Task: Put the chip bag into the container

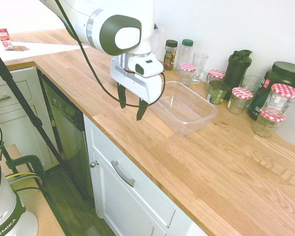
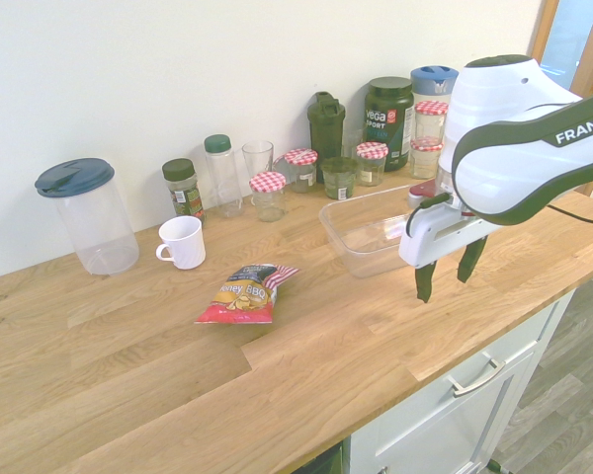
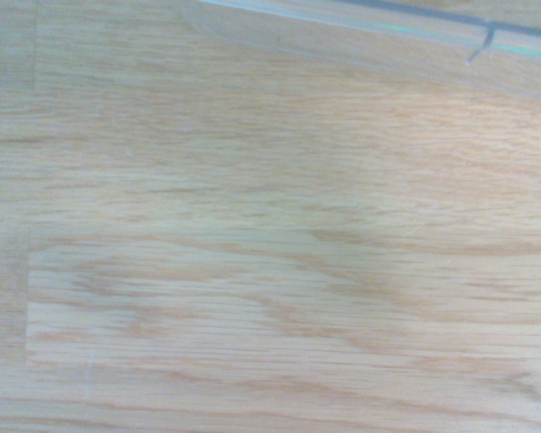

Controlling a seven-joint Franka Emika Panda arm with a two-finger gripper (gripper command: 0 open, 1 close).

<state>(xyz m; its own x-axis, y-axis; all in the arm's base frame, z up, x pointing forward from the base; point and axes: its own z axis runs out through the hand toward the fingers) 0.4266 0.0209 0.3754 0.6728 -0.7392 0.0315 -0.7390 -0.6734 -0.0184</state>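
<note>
Foil, wrinkled and slippery to judge by look, on the chip bag (image 2: 245,293): see it lying just left of centre in the second exterior view, well apart from the clear rectangular plastic tub (image 2: 369,261) right of centre. Find the claw (image 2: 452,278) with fingers spread wide, holding nothing, hanging above the counter beside the tub. Could fail first at the reach, by coming down too near the tub and knocking its thin rim, or by sweeping too far and pushing the white mug (image 2: 184,243) behind the bag. Might then pinch only the striped end and lose the bag on the lift, because of loose, smooth foil. Might also press too hard and burst the packet, or carry it too low and catch it on the tub wall. Below all this, notice pale wooden countertop (image 2: 158,385) with visible plank joints, running diagonally across the frame; behind, plain white wall (image 2: 178,69); at lower right, white cabinet front (image 2: 425,425) with curved metal handle (image 2: 477,379), and grey wood-look floor (image 2: 573,395). In the first exterior view, notice also a dishwasher (image 1: 69,128) at left.
</note>
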